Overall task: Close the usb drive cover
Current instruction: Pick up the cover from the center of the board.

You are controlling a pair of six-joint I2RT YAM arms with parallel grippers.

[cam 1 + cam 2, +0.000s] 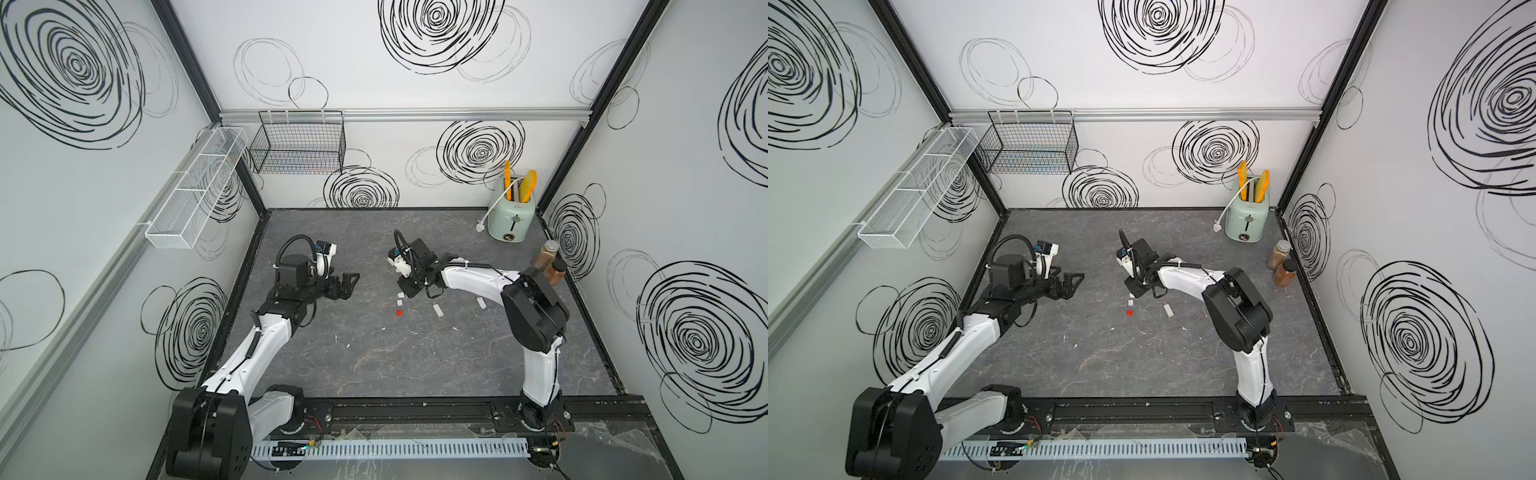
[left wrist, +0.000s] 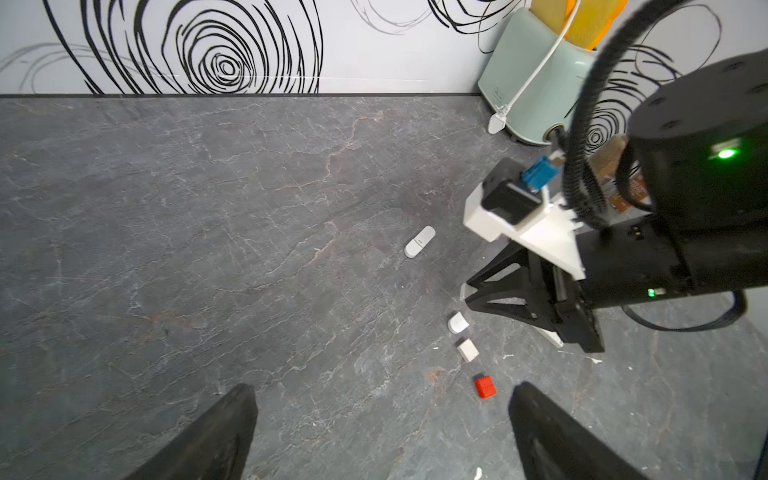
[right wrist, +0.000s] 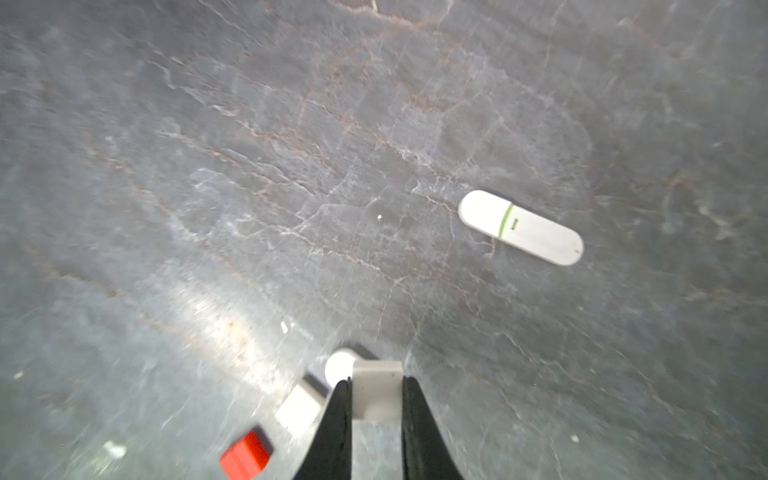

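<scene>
Our right gripper [image 3: 376,384] pinches one white cover [image 3: 377,399] between its fingers, low over the table [image 3: 208,166]. Just beside it we count three loose caps: one round white cap [image 3: 340,365], one square white cap [image 3: 298,409] and one red cap [image 3: 245,457]. One capped usb drive [image 3: 521,227] lies farther off. Our left gripper [image 2: 382,386] hangs with its fingers spread wide.

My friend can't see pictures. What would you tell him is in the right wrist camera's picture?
The right tool pinches a small white cap over a grey marbled table. A white USB drive with a green stripe lies farther off, and a red cap sits nearby.
</scene>
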